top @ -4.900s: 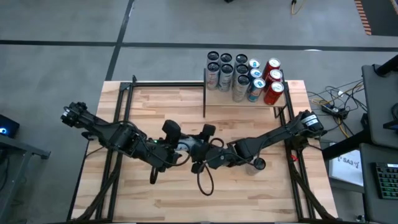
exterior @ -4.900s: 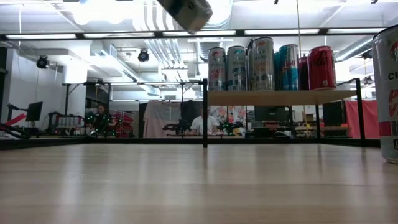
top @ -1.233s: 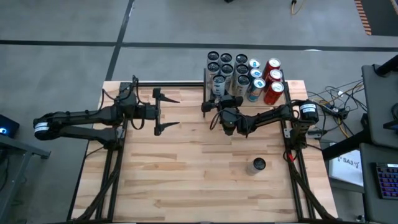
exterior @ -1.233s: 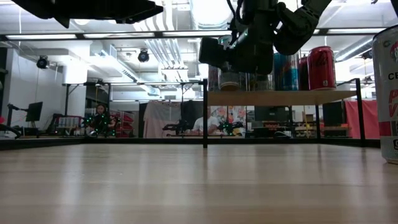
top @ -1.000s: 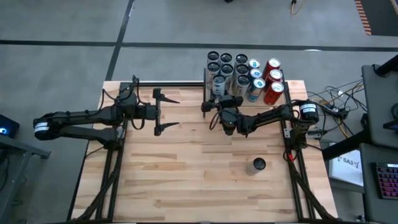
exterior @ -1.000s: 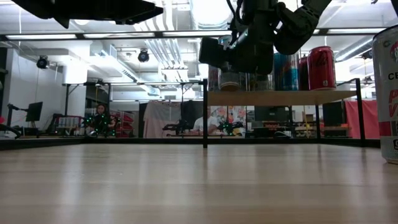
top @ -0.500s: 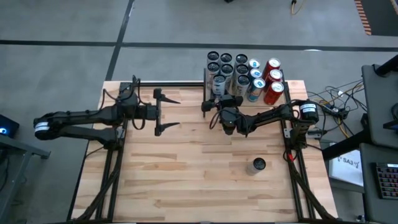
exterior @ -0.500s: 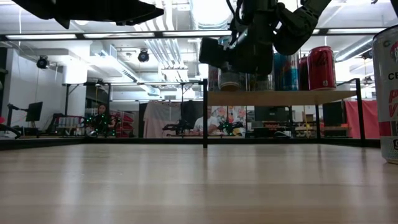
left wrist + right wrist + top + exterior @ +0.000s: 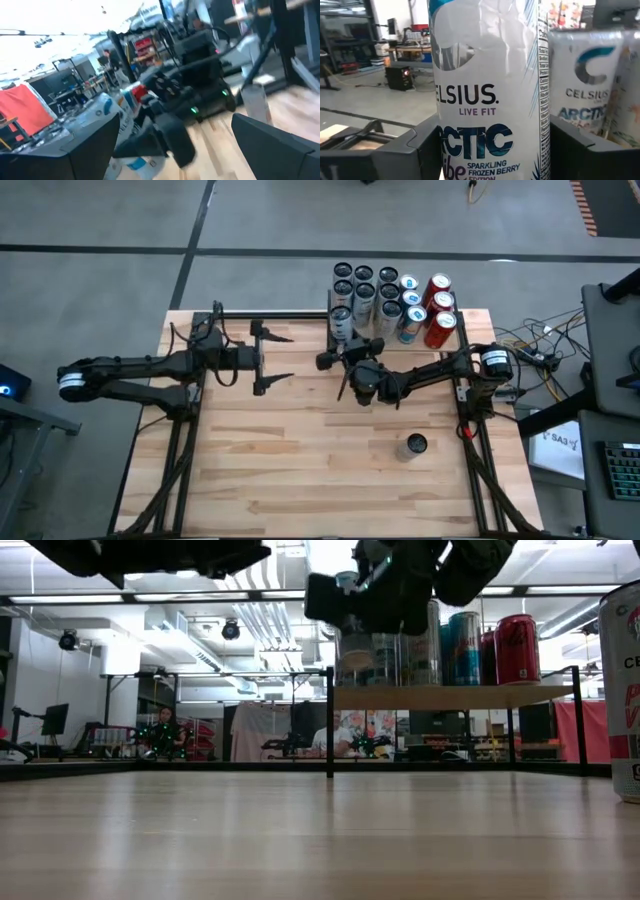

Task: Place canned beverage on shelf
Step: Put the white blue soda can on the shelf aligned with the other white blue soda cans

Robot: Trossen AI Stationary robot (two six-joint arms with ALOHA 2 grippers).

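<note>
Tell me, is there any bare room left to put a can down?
Plenty on the table: the near planks are bare except one can. The stretch between the left fingers and right fingers is open too. The shelf is crowded with cans.

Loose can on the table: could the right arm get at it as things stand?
Not right now. The can stands alone on bare tabletop beside the right arm, nothing around it, but the right end effector already holds a can by the shelf.

Grey concrete floor (image 9: 120, 220) around table. Ceiling strip lights (image 9: 190, 594), exposed ducts (image 9: 260, 620). Seated person (image 9: 160, 730) at distant workstation.
</note>
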